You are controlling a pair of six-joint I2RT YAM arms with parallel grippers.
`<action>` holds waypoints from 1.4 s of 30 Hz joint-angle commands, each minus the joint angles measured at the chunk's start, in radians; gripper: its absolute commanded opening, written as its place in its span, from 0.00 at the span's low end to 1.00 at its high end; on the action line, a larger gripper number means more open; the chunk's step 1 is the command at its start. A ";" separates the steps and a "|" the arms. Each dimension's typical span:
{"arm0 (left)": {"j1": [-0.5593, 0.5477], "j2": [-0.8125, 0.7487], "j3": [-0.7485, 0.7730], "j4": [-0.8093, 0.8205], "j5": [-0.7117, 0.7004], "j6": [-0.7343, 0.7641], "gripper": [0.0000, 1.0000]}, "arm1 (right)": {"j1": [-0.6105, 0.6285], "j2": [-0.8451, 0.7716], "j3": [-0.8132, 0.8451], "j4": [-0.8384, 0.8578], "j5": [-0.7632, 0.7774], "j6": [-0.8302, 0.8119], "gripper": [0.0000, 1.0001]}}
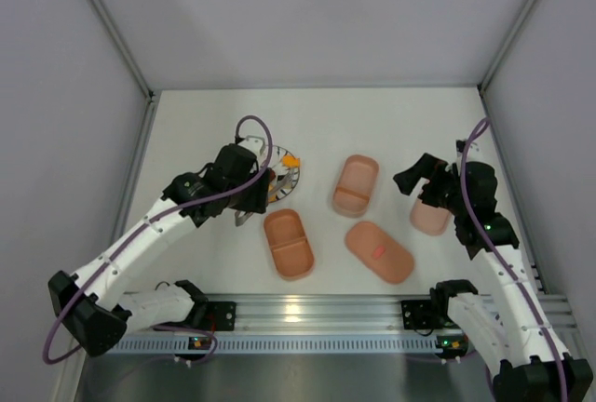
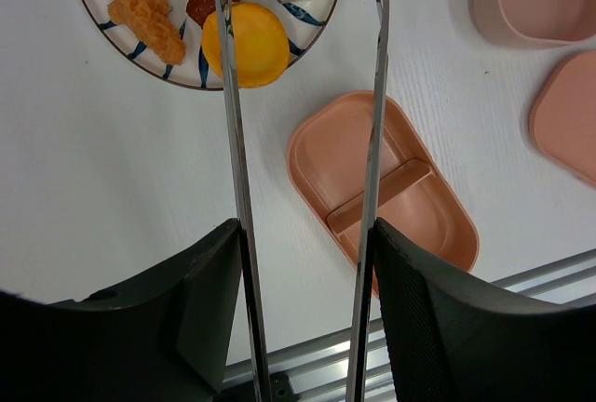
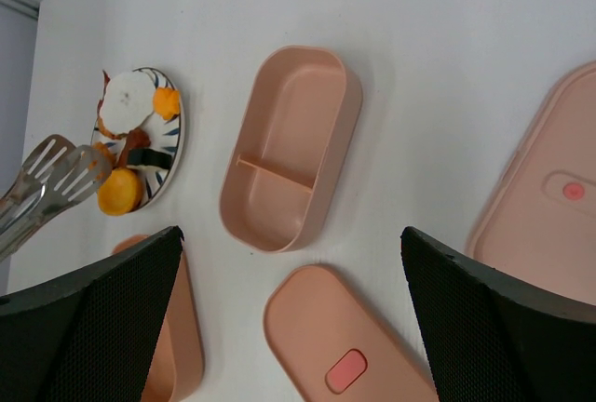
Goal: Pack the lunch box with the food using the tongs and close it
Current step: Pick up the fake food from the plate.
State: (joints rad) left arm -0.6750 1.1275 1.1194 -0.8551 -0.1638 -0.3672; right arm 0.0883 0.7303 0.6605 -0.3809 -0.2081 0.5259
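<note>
**A:** So how far along is this one?

**B:** Barely started imo. Going from the left: the left hand [image 1: 248, 194] is clamped on the tongs [image 2: 230, 123]. Their two arms are spread and the tips reach out over the plate [image 2: 172, 72]. I can't see anything between the tips. All the food [image 2: 247, 44] sits on the plate: orange, yellow and dark bits.

**A:** Anything in the boxes?

**B:** Nope, both trays look bare. The near tray [image 2: 335, 141] is just right of the plate, on the robot's side. The far tray [image 2: 540, 2] is right of the plate too, a little further back. Neither touches the plate.

**A:** And the lids?

**B:** The lid [image 1: 379, 251] with the red mark lies flat on the desk [image 1: 205, 132], further right of the plate, past the near tray. The other lid [image 1: 434, 221] is furthest from the plate, and the right hand [image 1: 421, 186] hangs just over it, wide open and holding nothing.

**A:** So what's left?

**B:** Pretty much everything, I reckon: grab each piece, drop it in a tray, then stack the trays and put the lids on.
</note>
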 commanded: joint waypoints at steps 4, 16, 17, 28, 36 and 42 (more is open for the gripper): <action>-0.001 0.034 -0.013 0.085 0.020 -0.019 0.60 | -0.016 0.004 -0.019 0.100 -0.011 0.008 0.99; -0.003 0.084 -0.015 0.114 0.024 -0.015 0.60 | -0.016 0.000 -0.033 0.102 -0.008 0.009 1.00; -0.003 0.084 -0.013 0.116 0.023 -0.016 0.59 | -0.016 0.000 -0.035 0.102 -0.008 0.009 0.99; -0.005 0.115 -0.041 0.148 0.021 -0.024 0.58 | -0.018 -0.005 -0.041 0.100 -0.008 0.009 0.99; -0.008 0.144 -0.036 0.162 0.010 -0.024 0.57 | -0.016 -0.011 -0.044 0.093 -0.010 0.005 1.00; -0.011 0.149 -0.033 0.162 0.001 -0.032 0.56 | -0.015 -0.019 -0.045 0.085 -0.008 0.000 0.99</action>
State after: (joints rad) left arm -0.6788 1.2747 1.0824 -0.7536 -0.1471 -0.3851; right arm 0.0883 0.7292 0.6140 -0.3386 -0.2111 0.5278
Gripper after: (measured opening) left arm 0.568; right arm 0.993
